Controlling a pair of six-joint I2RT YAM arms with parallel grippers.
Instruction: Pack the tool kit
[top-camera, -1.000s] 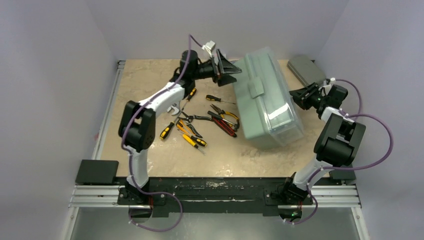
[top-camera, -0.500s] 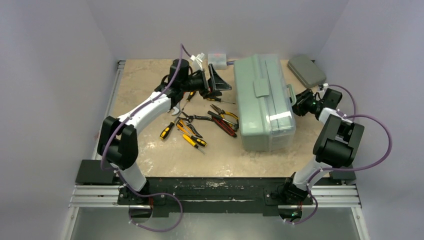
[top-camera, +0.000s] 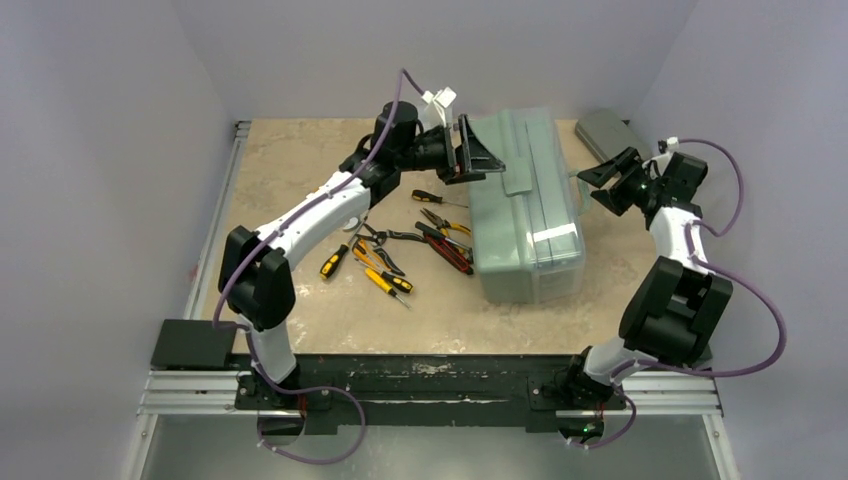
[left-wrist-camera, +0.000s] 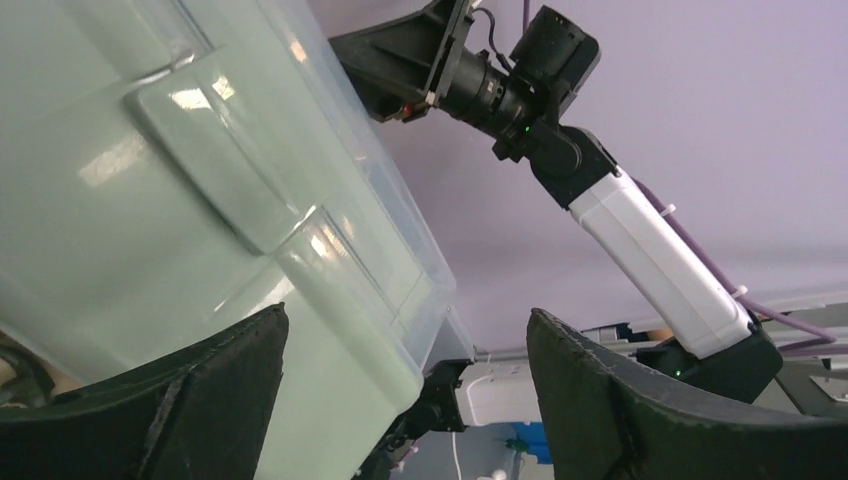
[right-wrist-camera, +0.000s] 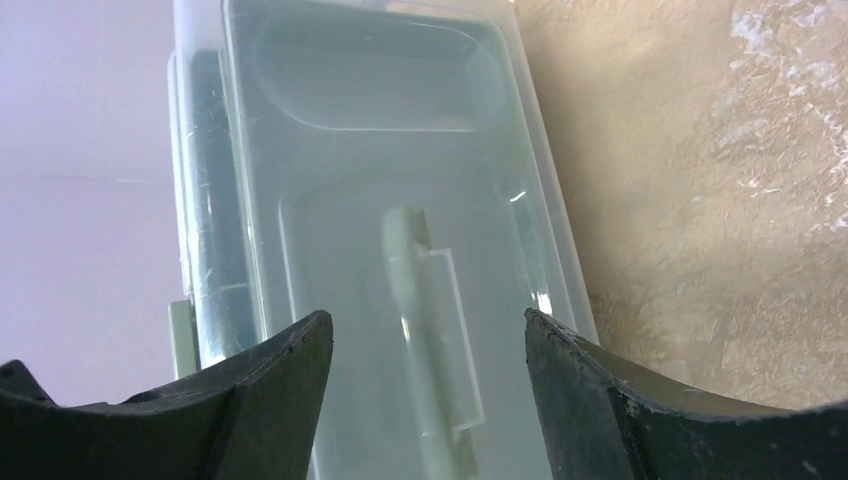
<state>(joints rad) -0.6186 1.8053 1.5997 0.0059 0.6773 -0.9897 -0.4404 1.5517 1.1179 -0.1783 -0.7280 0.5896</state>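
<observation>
"While both arms are reaching toward the toolbox (top-camera: 500, 245), where is it sitting?" the student is asking.

"It is lying on the table (top-camera: 290, 170), right of centre, with its long side running near to far. As far as the top view is showing, its translucent lid (top-camera: 548, 200) is lying closed, and the handle (top-camera: 516, 172) is facing right."

"And what are the claws doing?"

"The left gripper (top-camera: 483, 152) is hovering at the far left corner of the toolbox, its fingers spread wide and gripping nothing. The left wrist view is showing the box wall just beside one finger, though I cannot tell whether it is touching. The right gripper (top-camera: 597, 187) is hanging just off the right side of the toolbox, likewise spread and empty. The lid is filling the gap between its fingers in the right wrist view."

"How far along is the packing?"

"Judging by the layout, it is hardly beginning. The pliers (top-camera: 450, 240) and the screwdrivers (top-camera: 385, 281) are lying loose on the table, left of the toolbox, with none inside so far as can be seen. Opening the lid, lifting each tool in and shutting the box are all remaining. The grey pad (top-camera: 608, 130) at the far right is playing no part."
</observation>
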